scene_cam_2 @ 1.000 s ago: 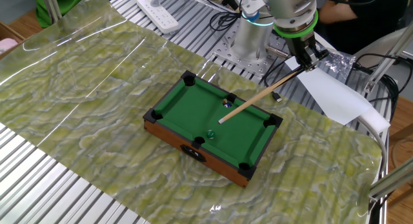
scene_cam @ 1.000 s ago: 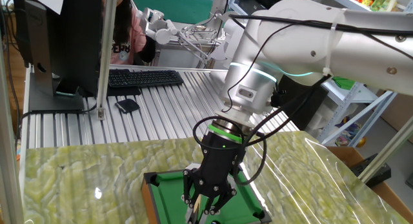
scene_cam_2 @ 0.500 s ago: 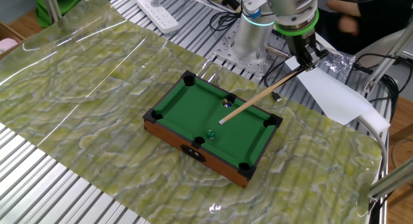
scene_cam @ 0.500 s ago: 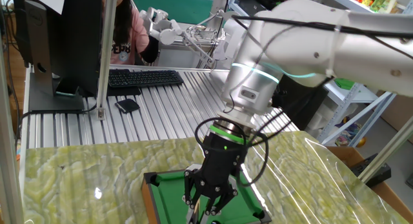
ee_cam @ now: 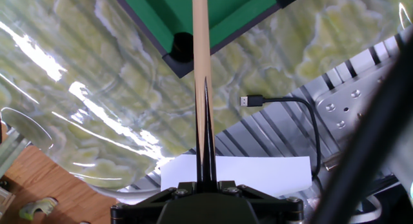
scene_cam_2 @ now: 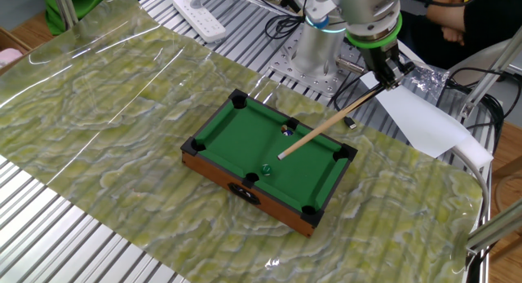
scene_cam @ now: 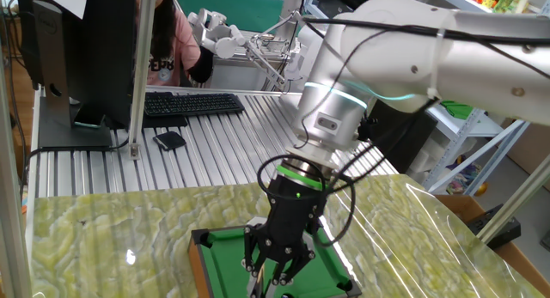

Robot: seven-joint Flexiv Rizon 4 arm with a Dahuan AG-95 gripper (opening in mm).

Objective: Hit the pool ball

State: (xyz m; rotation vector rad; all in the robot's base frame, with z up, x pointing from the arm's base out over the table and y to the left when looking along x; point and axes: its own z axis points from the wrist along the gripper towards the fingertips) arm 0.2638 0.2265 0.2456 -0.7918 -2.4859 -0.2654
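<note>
While clamped shut, gripper [ee_cam: 205, 130] holds cue stick [scene_cam_2: 325, 125]

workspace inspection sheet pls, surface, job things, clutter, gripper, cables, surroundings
surface: green-and-cream marbled cloth over a ribbed metal table.
job's things: mini green pool table with wooden sides; tiny dark pool ball on the felt near a side pocket; long thin wooden cue stick, tip close to that ball, contact unclear.
clutter: white paper sheet.
grippers: gripper shut on the cue stick's rear end.
cables: black USB cable loose on the table.
surroundings: black keyboard, white power strip, person in pink.
</note>
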